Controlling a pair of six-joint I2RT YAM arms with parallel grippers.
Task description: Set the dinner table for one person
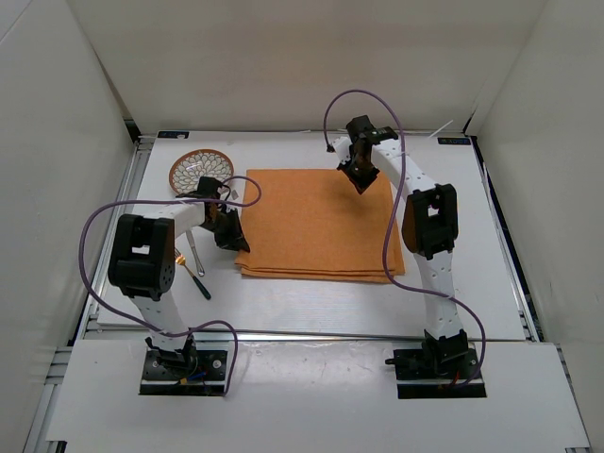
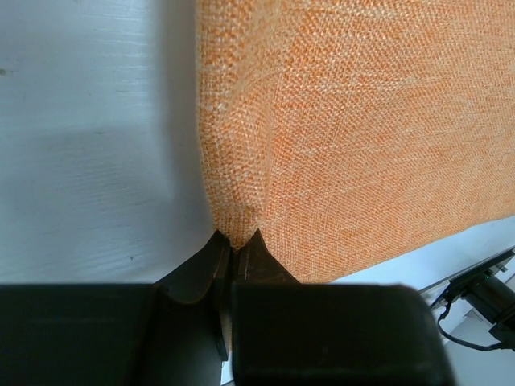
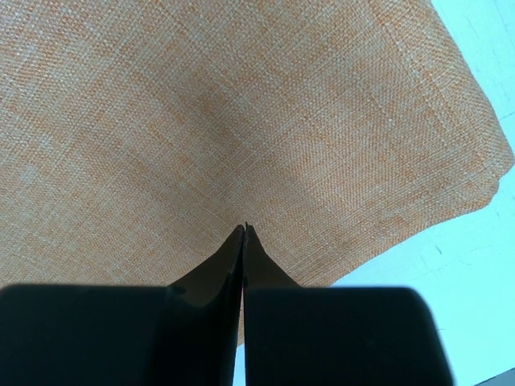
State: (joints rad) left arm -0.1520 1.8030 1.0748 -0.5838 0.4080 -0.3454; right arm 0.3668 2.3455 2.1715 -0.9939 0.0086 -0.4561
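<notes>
The dinner table (image 1: 311, 304) is a white tabletop with white walls around it. An orange cloth placemat (image 1: 316, 222) lies folded in layers at its middle. My left gripper (image 1: 232, 238) is at the placemat's near left corner, shut on a pinch of the cloth's edge (image 2: 236, 233). My right gripper (image 1: 359, 179) is over the far right part of the placemat, shut with nothing showing between the fingers; its tips (image 3: 245, 230) point at flat cloth (image 3: 241, 121). A patterned round plate (image 1: 200, 173) sits at the far left.
Cutlery lies left of the placemat under the left arm: a silver piece (image 1: 193, 249) and a dark-handled piece (image 1: 197, 281). White walls close the table on three sides. The right arm's purple cable (image 1: 389, 236) loops over the placemat's right edge.
</notes>
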